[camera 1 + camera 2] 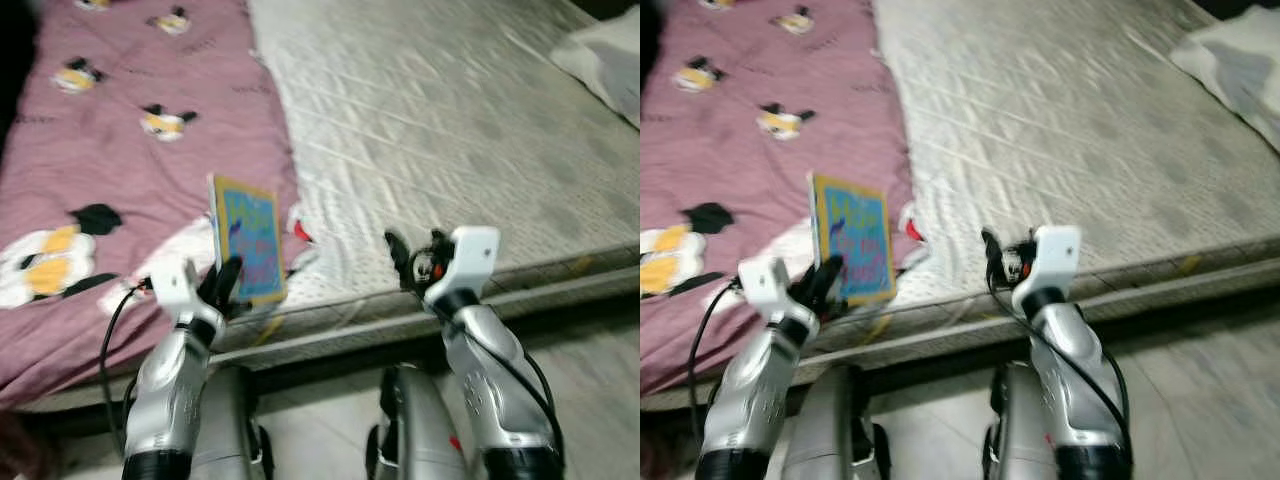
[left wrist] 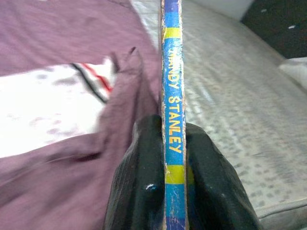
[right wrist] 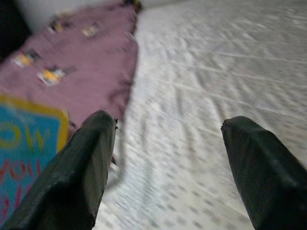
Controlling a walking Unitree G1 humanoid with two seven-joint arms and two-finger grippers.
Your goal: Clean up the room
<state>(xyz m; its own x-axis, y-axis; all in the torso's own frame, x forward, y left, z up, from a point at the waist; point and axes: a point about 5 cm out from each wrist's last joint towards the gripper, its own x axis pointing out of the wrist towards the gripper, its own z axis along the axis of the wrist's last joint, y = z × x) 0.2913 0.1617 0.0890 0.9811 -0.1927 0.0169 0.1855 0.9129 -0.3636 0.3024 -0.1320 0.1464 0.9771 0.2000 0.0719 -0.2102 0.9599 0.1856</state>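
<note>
A thin blue picture book point(image 1: 250, 238) with a yellow border stands upright over the near edge of the bed, and my left gripper point(image 1: 225, 285) is shut on its spine edge. In the left wrist view the book's spine point(image 2: 172, 120) runs straight up between the two black fingers point(image 2: 139, 182). My right gripper point(image 1: 410, 262) hovers to the right of the book over the mattress edge, open with nothing between its fingers point(image 3: 81, 167). The book's cover point(image 3: 26, 153) shows at the side in the right wrist view.
A grey quilted mattress point(image 1: 450, 130) stretches ahead, with a mauve cartoon-print blanket point(image 1: 120, 150) covering its left part. A pale pillow point(image 1: 605, 55) lies at the far right. The bed frame edge point(image 1: 540, 290) runs across in front of me, above a pale floor point(image 1: 590, 390).
</note>
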